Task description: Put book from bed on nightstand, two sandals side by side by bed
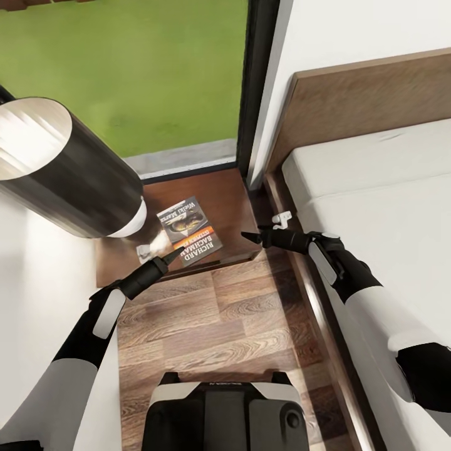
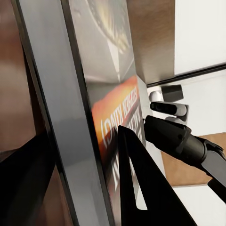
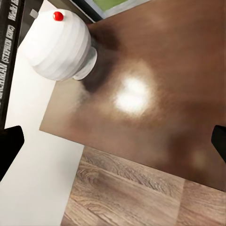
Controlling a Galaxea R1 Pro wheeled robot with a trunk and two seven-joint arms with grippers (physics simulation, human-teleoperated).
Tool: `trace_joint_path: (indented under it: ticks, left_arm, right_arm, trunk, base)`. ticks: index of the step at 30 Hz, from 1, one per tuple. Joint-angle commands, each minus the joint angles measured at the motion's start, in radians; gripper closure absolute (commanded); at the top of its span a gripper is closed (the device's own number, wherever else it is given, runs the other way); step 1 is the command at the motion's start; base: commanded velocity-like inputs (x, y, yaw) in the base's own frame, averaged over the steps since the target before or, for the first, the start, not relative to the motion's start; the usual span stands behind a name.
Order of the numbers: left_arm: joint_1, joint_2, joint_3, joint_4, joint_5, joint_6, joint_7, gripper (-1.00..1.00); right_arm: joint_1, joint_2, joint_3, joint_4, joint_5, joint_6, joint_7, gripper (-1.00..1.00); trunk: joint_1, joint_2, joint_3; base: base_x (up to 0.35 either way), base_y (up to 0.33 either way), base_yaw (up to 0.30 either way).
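1. From the head camera, the view looks steeply down into a corner of the bedroom; a dark-brown nightstand (image 1: 219,200) stands against a tall dark-framed glass pane (image 1: 257,81) with green grass behind it; the wood-plank floor (image 1: 219,326) runs from the nightstand toward the robot's base (image 1: 222,413).
2. The book (image 1: 190,231) is held up in the left gripper above the nightstand's top, close to its front edge and toward its left side; its cover faces up, showing a grey picture, an orange band and white lettering.
3. The left gripper (image 1: 170,255) reaches to the nightstand's front edge, its tip over the book's near corner; in the left wrist view a dark finger (image 2: 136,188) lies across the book's cover (image 2: 117,122); the fingers are clenched on the book.
4. The right gripper (image 1: 257,236) hovers at the nightstand's front right corner, beside the bed frame; its two dark fingers stand wide apart, holding nothing; the right wrist view shows the nightstand's bare glossy top (image 3: 155,89) between them.
5. A large lamp (image 1: 62,169) with a dark cylindrical shade and white base stands on the nightstand's left side, partly hiding it; the right wrist view shows its rounded white base (image 3: 59,44) with a small red dot.
6. The bed (image 1: 382,207) fills the right side, with a brown headboard and light-grey mattress; its frame edge runs just beside the nightstand.
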Motion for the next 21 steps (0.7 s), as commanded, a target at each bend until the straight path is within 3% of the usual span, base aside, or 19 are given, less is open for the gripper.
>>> trace_joint_path:
  ticks: [1,8,11,14,18,21]
  left_arm:
    - [0.0,0.0,0.0,0.0,0.008,0.009,-0.001,1.0]
    - [0.0,-0.001,0.0,0.001,0.008,0.009,-0.001,1.0]
    - [0.0,-0.001,0.0,0.001,0.008,0.008,-0.001,1.0]
    - [0.0,-0.001,0.0,0.001,0.008,0.008,-0.001,1.0]
    - [0.0,-0.004,0.0,0.001,0.007,0.007,-0.001,1.0]
    - [0.0,-0.001,0.0,0.001,0.01,-0.036,-0.002,1.0]
  right_arm:
    - [0.0,-0.001,0.003,-0.001,-0.011,0.009,-0.001,-1.0]
    - [0.012,-0.001,0.003,-0.017,-0.009,-0.011,0.011,-1.0]
    - [0.013,-0.001,0.003,-0.083,-0.009,-0.014,0.015,-1.0]
    - [0.013,0.001,0.007,-0.214,-0.01,0.013,0.01,-1.0]
    - [0.014,0.002,0.017,-0.252,-0.012,0.06,0.006,-1.0]
    - [0.014,0.003,0.018,-0.272,-0.011,0.099,0.006,-1.0]
  trunk:
    - [0.004,-0.008,-0.004]
    - [0.031,-0.057,-0.026]
    - [0.042,-0.078,-0.035]
    - [0.054,-0.099,-0.044]
    - [0.069,-0.127,-0.057]
    - [0.081,-0.148,-0.066]
  base:
    - [0.0,0.0,0.0]
    - [0.0,0.0,0.0]
    - [0.0,0.0,0.0]
    - [0.0,0.0,0.0]
    - [0.0,0.0,0.0]
    - [0.0,0.0,0.0]
